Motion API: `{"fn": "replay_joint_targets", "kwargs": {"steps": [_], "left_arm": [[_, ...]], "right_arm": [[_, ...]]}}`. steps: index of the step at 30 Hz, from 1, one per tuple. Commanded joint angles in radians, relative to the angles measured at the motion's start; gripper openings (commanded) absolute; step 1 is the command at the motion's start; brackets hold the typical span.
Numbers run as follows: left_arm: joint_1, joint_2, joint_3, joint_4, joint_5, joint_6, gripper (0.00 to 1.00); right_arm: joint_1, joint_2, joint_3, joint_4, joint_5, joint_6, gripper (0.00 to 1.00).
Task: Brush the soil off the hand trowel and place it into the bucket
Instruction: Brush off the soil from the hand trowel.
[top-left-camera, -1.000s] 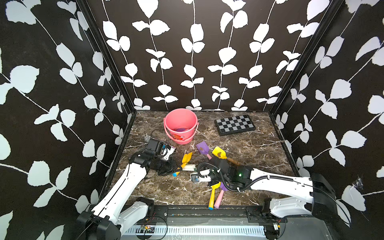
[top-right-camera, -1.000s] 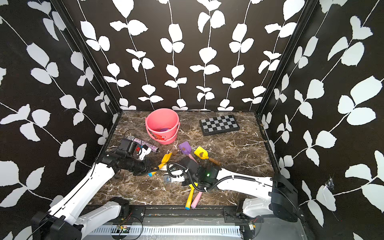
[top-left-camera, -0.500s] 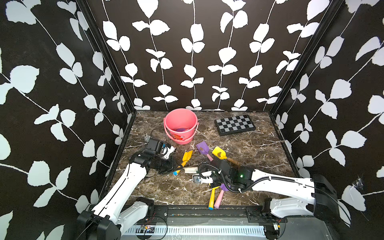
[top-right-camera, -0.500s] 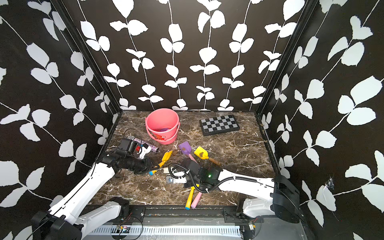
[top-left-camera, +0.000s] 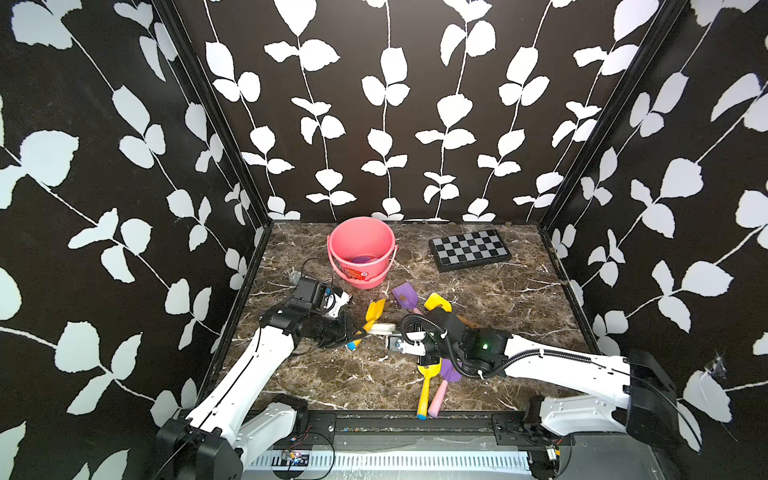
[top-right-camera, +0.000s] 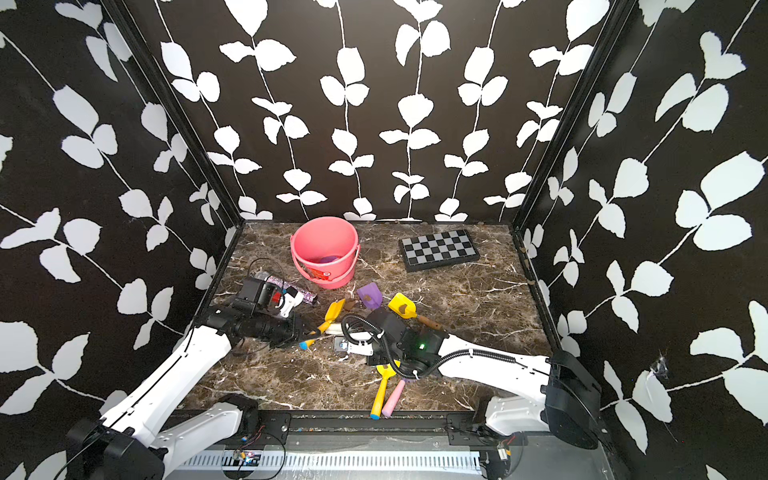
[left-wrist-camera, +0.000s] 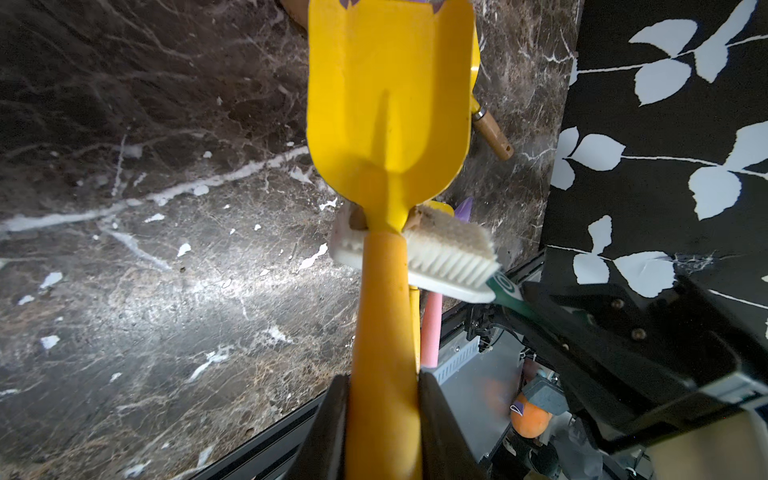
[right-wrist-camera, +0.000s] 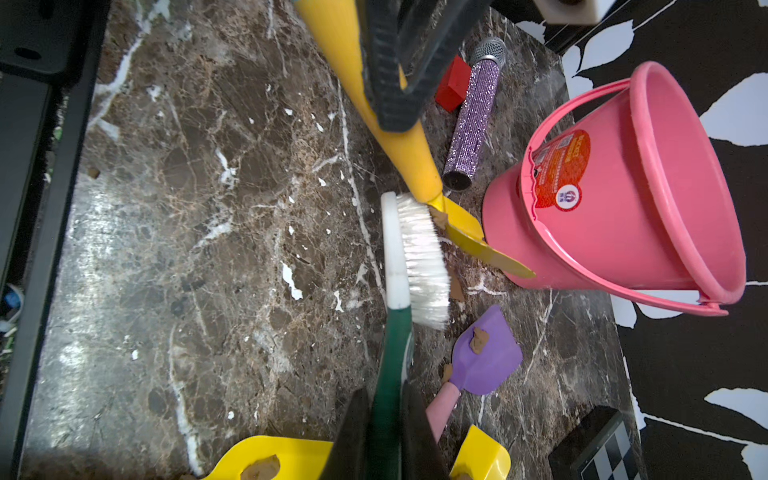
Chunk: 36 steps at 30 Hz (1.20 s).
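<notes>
Between the arms, near bucket (top-left-camera: 376, 272): brush (right-wrist-camera: 419, 257) has crept up since a second ago. Bristles now press the trowel (left-wrist-camera: 386, 104) neck, on the one soil (right-wrist-camera: 437, 217) lump I see left. Blade face looks clean, so brushing seems nearly done. Left gripper (left-wrist-camera: 380, 386) clamps the trowel handle, right gripper (right-wrist-camera: 384, 399) clamps the brush. Count: one bucket, one brush, five trowels out (three yellow, two purple).

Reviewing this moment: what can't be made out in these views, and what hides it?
Yellow trowel, underside: turned away in every view.
Soil at its neck: partly behind the brush, left wrist view.
Purple item inside bucket: both top views, mostly behind its wall.
Bucket label print: too small, right wrist view.
</notes>
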Motion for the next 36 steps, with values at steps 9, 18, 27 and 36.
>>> {"fn": "replay_joint_targets", "kwargs": {"steps": [9,18,27,36], "left_arm": [[0.003,-0.007,0.015,-0.005,-0.004,0.007,0.0],[0.002,-0.011,-0.013,0.003,0.025,0.013,0.0],[0.003,0.0,-0.002,0.004,0.006,0.036,0.0],[0.003,0.006,0.005,0.002,-0.004,0.046,0.0]], "right_arm": [[0.032,-0.048,-0.011,0.005,-0.086,0.039,0.0],[0.021,0.028,0.056,0.053,-0.017,0.017,0.0],[-0.016,0.033,0.001,0.037,0.011,0.056,0.0],[0.029,-0.024,-0.015,0.01,-0.073,0.069,0.0]]}}
